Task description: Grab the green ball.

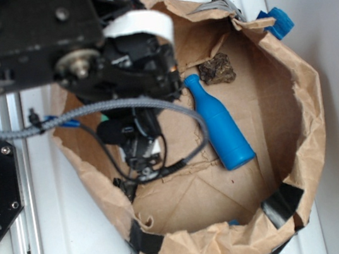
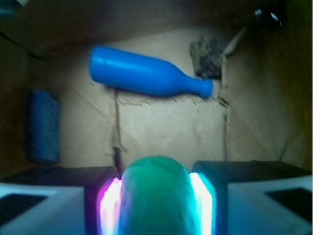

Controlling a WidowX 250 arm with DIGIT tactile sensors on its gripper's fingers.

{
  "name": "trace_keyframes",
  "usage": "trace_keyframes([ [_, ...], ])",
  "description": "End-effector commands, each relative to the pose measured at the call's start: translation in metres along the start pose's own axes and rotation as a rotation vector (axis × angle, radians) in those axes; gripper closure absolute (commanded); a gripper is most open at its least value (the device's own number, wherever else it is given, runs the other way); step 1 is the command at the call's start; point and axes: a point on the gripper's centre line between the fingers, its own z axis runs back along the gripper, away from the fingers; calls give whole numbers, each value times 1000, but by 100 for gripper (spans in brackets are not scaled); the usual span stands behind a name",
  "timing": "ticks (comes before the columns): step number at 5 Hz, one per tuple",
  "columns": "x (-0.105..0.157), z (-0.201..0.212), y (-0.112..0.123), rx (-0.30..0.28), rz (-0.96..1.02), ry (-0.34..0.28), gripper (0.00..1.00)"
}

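Observation:
The green ball point(image 2: 155, 198) fills the bottom middle of the wrist view, pressed between the two glowing pads point(image 2: 111, 203) of my gripper point(image 2: 156, 172), which is shut on it. The ball looks squeezed taller than it is wide. In the exterior view my gripper point(image 1: 142, 163) reaches down into the left part of the brown paper bag point(image 1: 309, 100), and the arm hides the ball.
A blue plastic bottle point(image 1: 221, 125) point(image 2: 146, 77) lies on the bag floor beyond the gripper. A dark brown lump point(image 1: 217, 70) point(image 2: 207, 56) sits by its neck. A blue ribbed object point(image 2: 43, 125) lies at the left. The bag's crumpled walls rise all around.

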Motion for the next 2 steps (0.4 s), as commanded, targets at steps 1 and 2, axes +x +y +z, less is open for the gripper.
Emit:
trace_keyframes([
  [1, 23, 41, -17, -67, 26, -108, 100],
  [2, 24, 36, -11, -19, 14, -124, 100],
])
